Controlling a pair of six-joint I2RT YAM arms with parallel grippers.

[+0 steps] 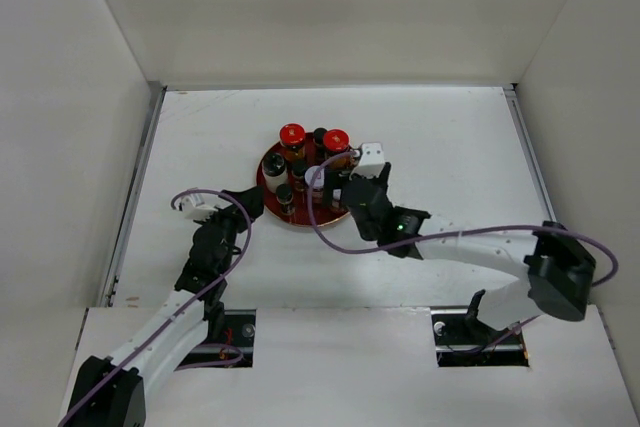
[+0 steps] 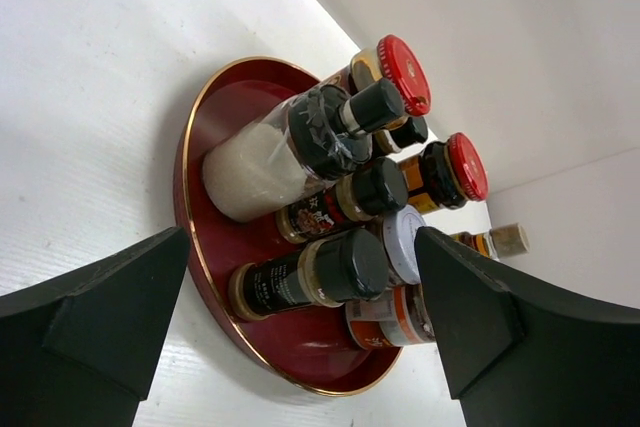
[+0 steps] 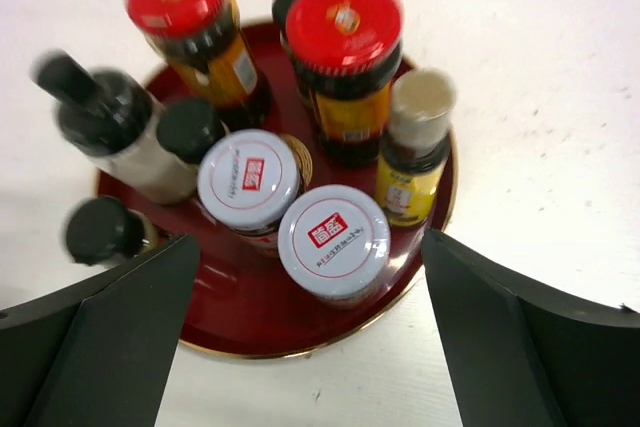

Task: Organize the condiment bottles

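Top view: even, diffuse overhead light. The white counter [image 1: 450, 147] runs bright, near washed out, with soft shadows under the arms [image 1: 200, 267].

Left wrist view: sharp focus, with a gold glint along the tray [image 2: 190, 207] rim and a soft shadow on its left.

Right wrist view: blurred — the red lids [image 3: 343, 22] smear at their edges.

The left tool [image 2: 302, 277] and right tool [image 3: 312, 247] show as flat black wedges — no surface detail.

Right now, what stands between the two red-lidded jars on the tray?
A black-capped bottle stands between the left-hand red-lidded jar and the right-hand red-lidded jar. The top view shows it plainly; the right wrist view catches only its cap.
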